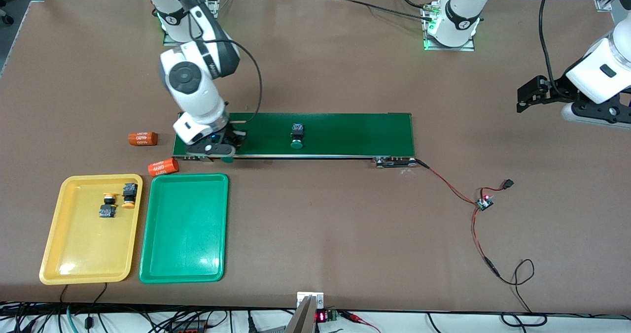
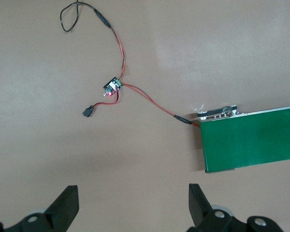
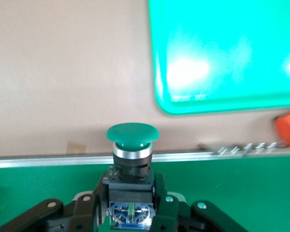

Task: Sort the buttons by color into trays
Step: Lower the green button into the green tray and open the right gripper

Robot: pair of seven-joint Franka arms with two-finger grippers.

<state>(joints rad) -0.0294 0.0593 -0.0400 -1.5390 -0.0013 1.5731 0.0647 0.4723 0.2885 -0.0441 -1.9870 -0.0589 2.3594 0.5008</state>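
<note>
Green-capped button [image 3: 131,159] between right jaws, front view hiding grip

Front view: right gripper [image 1: 223,148] fingers hidden under the wrist housing; only the green cap [image 1: 227,159] of the held button pokes out below them.
Right wrist view: that button's [image 3: 131,164] body base is cut off by the frame edge between the fingers [image 3: 162,205]. Orange cylinder [image 3: 289,126] blurred, cropped at the edge.
Left wrist view: left gripper [image 2: 130,200] fingertips [image 2: 67,200] shown, bases cropped.
</note>
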